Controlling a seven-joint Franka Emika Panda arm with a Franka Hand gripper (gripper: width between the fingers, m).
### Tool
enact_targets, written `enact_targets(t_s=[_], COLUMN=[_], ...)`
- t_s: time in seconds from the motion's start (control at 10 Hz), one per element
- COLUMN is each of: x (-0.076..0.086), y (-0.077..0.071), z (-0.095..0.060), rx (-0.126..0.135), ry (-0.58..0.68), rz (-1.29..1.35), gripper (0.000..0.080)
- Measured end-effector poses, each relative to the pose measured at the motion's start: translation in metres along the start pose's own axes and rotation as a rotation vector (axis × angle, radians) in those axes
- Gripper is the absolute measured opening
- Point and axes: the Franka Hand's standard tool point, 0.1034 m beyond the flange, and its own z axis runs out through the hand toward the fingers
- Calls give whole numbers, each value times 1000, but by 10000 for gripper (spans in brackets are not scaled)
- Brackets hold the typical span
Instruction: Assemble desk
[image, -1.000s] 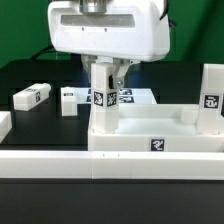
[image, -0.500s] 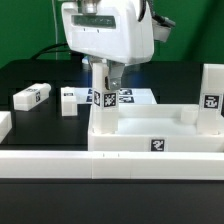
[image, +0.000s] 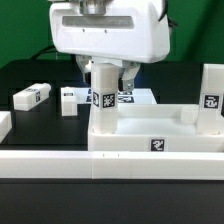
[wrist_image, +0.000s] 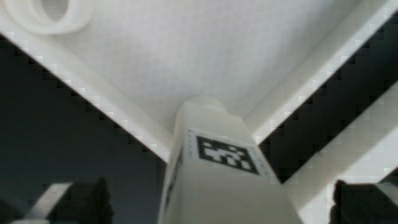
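From the exterior view, my gripper (image: 106, 78) hangs over an upright leg (image: 102, 108) standing in the desk top's (image: 130, 142) corner on the exterior view's left. My jaws are spread wide and hold nothing. A second leg (image: 211, 95) stands at the right corner, and two loose legs (image: 32, 96) (image: 68, 100) lie on the table.

In the wrist view, my fingers (wrist_image: 68, 200) flank the tagged leg with dark gaps on both sides.

I judge this leg placed. Next comes another grip on it, then a loose leg.
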Motion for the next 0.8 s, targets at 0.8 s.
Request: enact_targets(t_s=[0.8], x=[1], y=[2], z=[2], rx=[-65], ry=[2], rz=[-662], gripper=[649])
